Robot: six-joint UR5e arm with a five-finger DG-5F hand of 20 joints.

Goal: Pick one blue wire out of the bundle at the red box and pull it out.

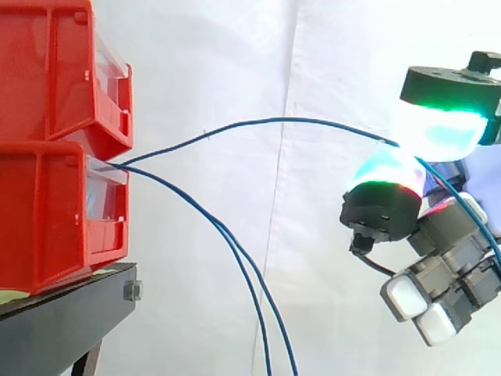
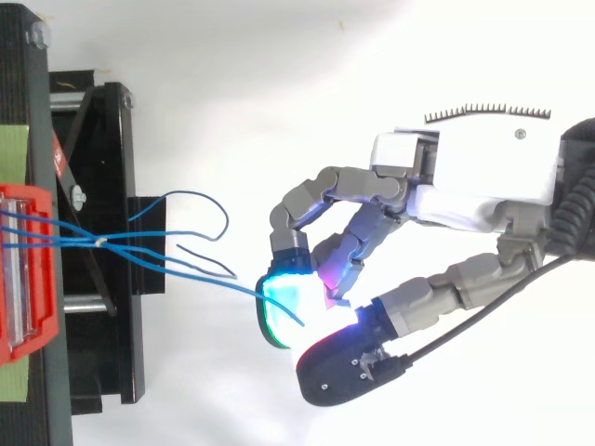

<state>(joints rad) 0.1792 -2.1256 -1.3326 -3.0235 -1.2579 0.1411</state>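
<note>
Two stacked red bins (image 1: 47, 219) sit at the left, and thin blue wires come out of the front of the lower one. One blue wire (image 1: 297, 120) arcs up and to the right, apart from the rest. My hand (image 1: 383, 204) is shut on it, pinching it between two glowing pads (image 1: 438, 129) well to the right of the bins. From above, the same wire (image 2: 214, 277) runs from the red bin (image 2: 19, 269) to my hand (image 2: 483, 177), and is lost in the glow at the pads. Two other blue wires (image 1: 250, 274) hang down from the bin.
The bins rest on a black stand (image 1: 63, 313) with a bolt at its corner. From above, the remaining wires are gathered at a small tie (image 2: 100, 240) over the stand (image 2: 102, 307), and loose ends (image 2: 200, 197) curl beyond it. A white curtain hangs behind.
</note>
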